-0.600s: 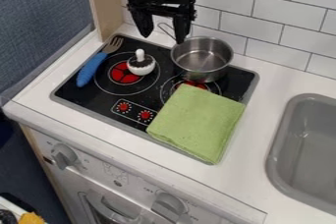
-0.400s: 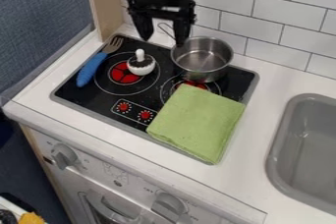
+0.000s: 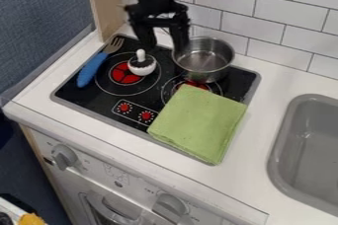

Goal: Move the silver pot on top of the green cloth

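Hanging wide open and empty, the hand (image 3: 165,47) is by the silver pot (image 3: 204,59) on the stove (image 3: 84,92), behind the green cloth (image 3: 198,123). It's probably hard, light and slippery; pinch its rim (image 3: 233,54).

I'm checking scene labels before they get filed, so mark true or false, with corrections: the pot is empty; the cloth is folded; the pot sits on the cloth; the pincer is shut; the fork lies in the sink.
1. The silver pot is empty. True.
2. The green cloth is folded. True.
3. The pot sits on the cloth. False: it stands behind it, on the stove.
4. The pincer is shut. False: it is open.
5. The fork lies in the sink. False: it's on the stove.
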